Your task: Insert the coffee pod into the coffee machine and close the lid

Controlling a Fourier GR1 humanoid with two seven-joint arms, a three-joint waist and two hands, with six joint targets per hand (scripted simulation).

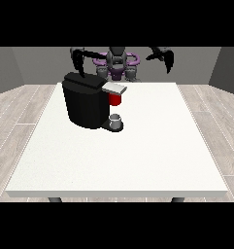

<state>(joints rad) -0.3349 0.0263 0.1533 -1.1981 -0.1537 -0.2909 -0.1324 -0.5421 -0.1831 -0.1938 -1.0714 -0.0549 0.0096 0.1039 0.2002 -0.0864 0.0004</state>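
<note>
Looking at the upper-left part of the white table [138,160], you see the black coffee machine [85,103] with its grey lid [114,88] lying flat over a red part [115,99]; a grey cup [116,119] sits on its base. You cannot see the pod itself. Both hands hang raised: the one at the view's left [79,59] just above the machine, the one at the view's right [164,56] well apart. Whether the fingers are open or closed cannot be told.

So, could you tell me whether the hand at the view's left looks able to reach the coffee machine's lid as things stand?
Probably yes. That hand hangs just above and behind the coffee machine, and nothing stands between it and the grey lid.
</note>
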